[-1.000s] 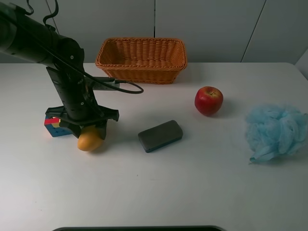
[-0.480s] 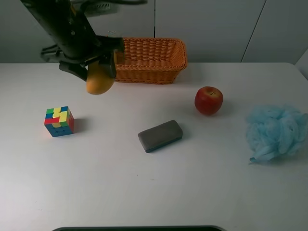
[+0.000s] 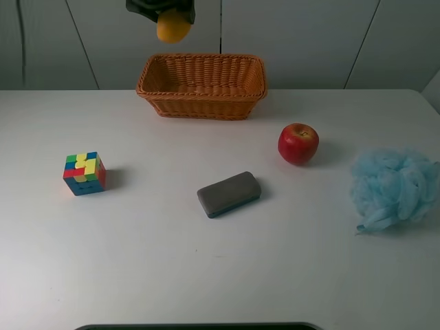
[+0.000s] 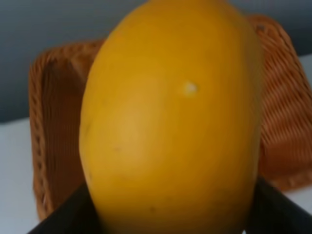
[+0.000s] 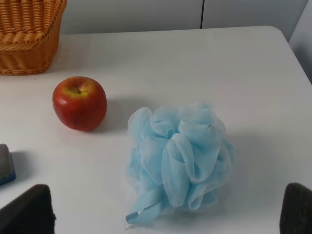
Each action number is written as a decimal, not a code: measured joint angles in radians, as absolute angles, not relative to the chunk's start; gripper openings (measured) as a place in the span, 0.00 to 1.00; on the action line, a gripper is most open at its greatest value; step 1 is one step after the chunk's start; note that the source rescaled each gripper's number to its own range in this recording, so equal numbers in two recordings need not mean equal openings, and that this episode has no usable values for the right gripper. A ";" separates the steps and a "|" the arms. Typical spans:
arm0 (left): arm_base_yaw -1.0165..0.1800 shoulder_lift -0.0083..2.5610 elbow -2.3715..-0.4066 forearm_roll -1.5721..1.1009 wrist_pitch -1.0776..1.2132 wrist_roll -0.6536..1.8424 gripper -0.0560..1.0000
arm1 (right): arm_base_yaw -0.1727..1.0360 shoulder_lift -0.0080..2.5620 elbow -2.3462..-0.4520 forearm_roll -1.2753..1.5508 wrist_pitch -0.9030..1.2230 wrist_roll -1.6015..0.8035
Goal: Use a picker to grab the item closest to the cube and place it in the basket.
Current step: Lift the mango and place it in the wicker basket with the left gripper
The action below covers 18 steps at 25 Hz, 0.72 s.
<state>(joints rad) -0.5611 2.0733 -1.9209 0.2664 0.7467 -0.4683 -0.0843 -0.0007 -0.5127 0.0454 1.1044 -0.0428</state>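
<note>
Mango (image 3: 172, 29) hangs clamped in my left claw (image 3: 171, 16), high over the wicker basket's (image 3: 199, 106) left end. Dropped from this height, I judge it may hit the rim and bounce out. My right claw (image 5: 163, 214) gapes empty.

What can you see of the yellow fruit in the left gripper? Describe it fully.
The yellow fruit is smooth, oval and orange-yellow, mango-like, with one small pale spot on its skin. It looks whole and unbruised. It hangs high off the table, clamped between the dark fingers of the left gripper, near the woven basket. Nothing else touches it.
</note>
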 joint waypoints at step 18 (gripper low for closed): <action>-0.549 2.396 -1.986 0.271 0.502 -0.395 0.12 | -0.084 -0.001 -0.513 0.045 1.104 -0.043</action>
